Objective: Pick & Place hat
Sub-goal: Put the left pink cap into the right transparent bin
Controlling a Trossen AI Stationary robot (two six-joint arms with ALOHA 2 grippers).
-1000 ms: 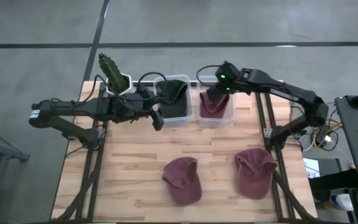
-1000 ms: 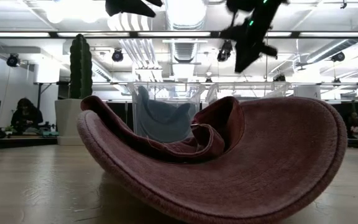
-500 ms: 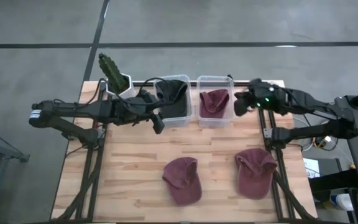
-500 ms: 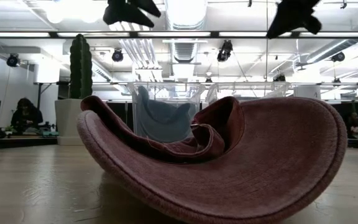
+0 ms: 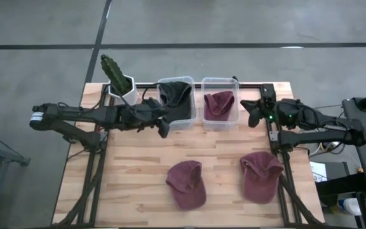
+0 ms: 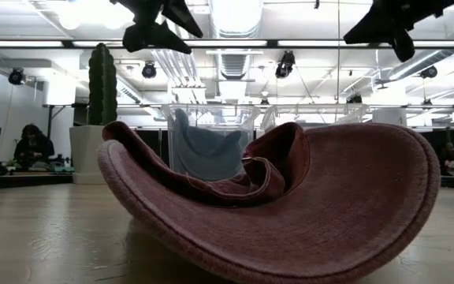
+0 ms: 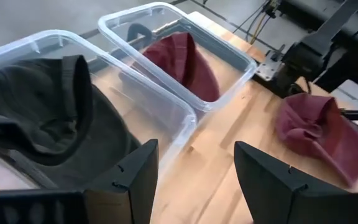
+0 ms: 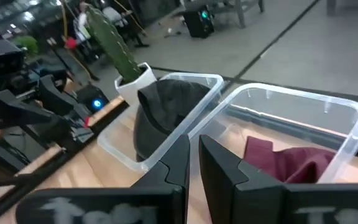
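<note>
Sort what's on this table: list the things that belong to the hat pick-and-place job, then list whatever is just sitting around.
Job:
- maroon hat near table centre
- maroon hat to its right
- clear bin holding a maroon hat
- clear bin holding a dark hat
- left gripper, open, beside the dark-hat bin
- right gripper, beside the maroon-hat bin

Lying about:
- potted cactus

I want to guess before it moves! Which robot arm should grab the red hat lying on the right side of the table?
Probably the right. Its empty gripper is the closer one to that red hat, while the left gripper waits by the bin with the dark hat, nearer the other red hat.
</note>
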